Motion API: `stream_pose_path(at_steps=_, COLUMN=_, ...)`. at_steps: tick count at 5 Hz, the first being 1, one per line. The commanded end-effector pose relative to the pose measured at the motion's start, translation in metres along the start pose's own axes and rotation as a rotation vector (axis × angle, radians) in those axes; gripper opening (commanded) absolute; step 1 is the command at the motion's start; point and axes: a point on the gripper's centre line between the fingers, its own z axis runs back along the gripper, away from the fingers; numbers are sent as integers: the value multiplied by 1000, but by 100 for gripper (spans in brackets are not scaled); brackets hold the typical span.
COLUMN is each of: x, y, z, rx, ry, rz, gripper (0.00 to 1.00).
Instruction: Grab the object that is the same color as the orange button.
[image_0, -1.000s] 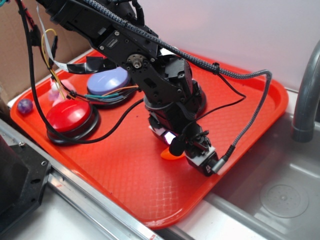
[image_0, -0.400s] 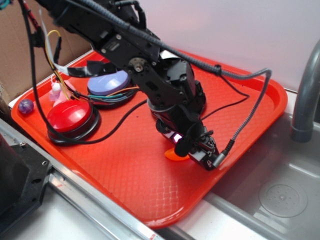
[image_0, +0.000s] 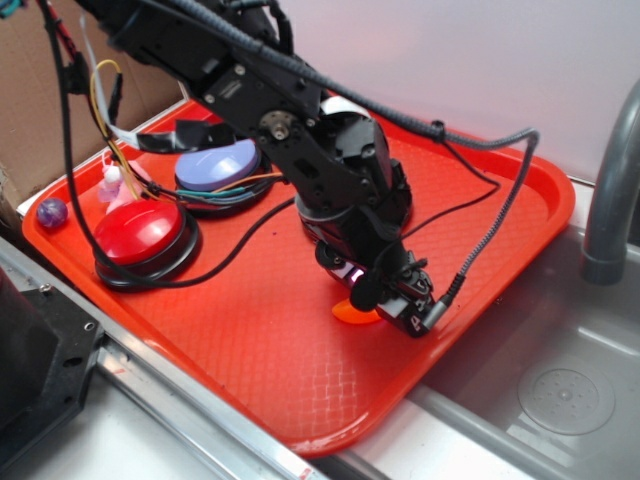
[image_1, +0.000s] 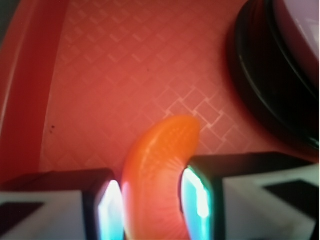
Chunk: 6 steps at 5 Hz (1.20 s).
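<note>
The shallow red plastic tray (image_0: 250, 350) with its diamond-textured floor carries everything here, and the black jointed robot arm (image_0: 300, 130) reaches across it from the upper left. Since a second ago the arm has stayed in place and the gripper has closed partway. The small glossy orange plastic crescent (image_1: 157, 175) has shifted a little, which suggests the grasp is closing or already made, though no lift shows.

Two round push buttons sit clear in the exterior view: one red-domed button on a black base (image_0: 145, 235) and one lavender-domed button (image_0: 218, 166) behind it. The orange button is not visible there, probably hidden behind the arm. The wrist view shows one black button base (image_1: 272, 90) at the upper right, its dome colour unclear.

One black two-fingered gripper (image_0: 385, 300) points down at the tray. In the wrist view its jaws stand narrowly apart with the crescent between them, the pads (image_1: 197, 197) just at its sides. Whether they press firmly I cannot tell.

One orange crescent lies near the tray's right front, between the fingers. One small purple ball (image_0: 50, 211) rests at the far left corner, beside a small pale pink object (image_0: 110, 185).
</note>
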Motion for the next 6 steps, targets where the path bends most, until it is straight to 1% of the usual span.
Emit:
stream_pose_path(at_steps=1, x=6, y=35, z=51, rx=46, ry=48, rz=163, gripper=0)
stream_pose_path(at_steps=2, x=10, y=51, z=85, rx=24, ry=29, rz=235, gripper=0)
stream_pose_path(at_steps=3, x=12, y=70, z=127, rx=56, ry=14, rz=257, gripper=0)
stream_pose_path(at_steps=4, x=13, y=91, z=165, rx=-24, ry=63, rz=261, gripper=0)
stream_pose_path(at_steps=5, x=10, y=102, z=195, rx=-63, ry=46, rz=297, gripper=0)
stream_pose_path(at_steps=6, x=7, y=111, z=204, rx=-74, ry=31, rz=320, gripper=0)
